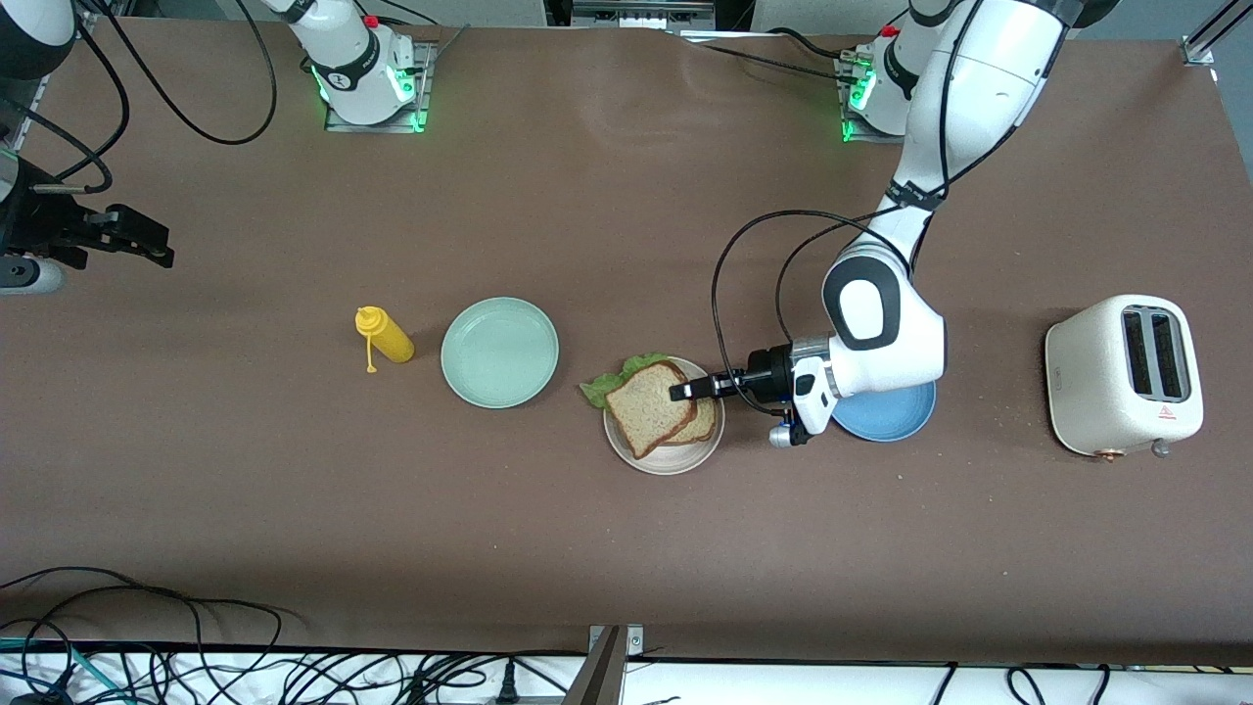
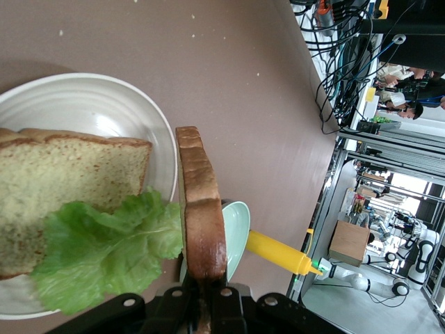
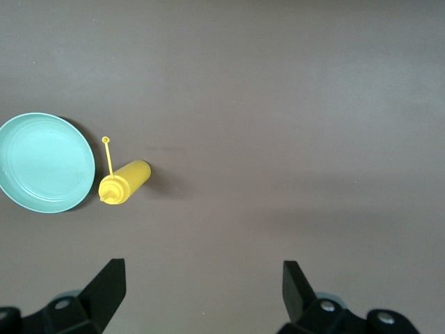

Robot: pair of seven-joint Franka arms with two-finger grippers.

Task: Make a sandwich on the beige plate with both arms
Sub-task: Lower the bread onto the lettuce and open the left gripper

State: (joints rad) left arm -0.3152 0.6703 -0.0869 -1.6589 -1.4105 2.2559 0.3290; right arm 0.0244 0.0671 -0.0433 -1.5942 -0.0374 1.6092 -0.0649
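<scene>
The beige plate (image 1: 666, 458) lies mid-table. It holds a lower bread slice (image 1: 701, 427) and a ruffled lettuce leaf (image 1: 626, 376). My left gripper (image 1: 683, 392) is shut on the crust edge of the top bread slice (image 1: 646, 407), which it holds tilted just above the lettuce and lower slice. In the left wrist view that slice (image 2: 200, 209) stands edge-on in the left gripper (image 2: 204, 284), above the lettuce (image 2: 104, 259), the lower slice (image 2: 62, 195) and the beige plate (image 2: 90, 97). My right gripper (image 1: 157, 251) (image 3: 204, 270) waits open over bare table at the right arm's end.
A mint-green plate (image 1: 499, 352) and a yellow squeeze bottle (image 1: 385, 335) sit beside the beige plate toward the right arm's end. A blue plate (image 1: 886, 416) lies partly under the left arm. A white toaster (image 1: 1126, 377) stands at the left arm's end.
</scene>
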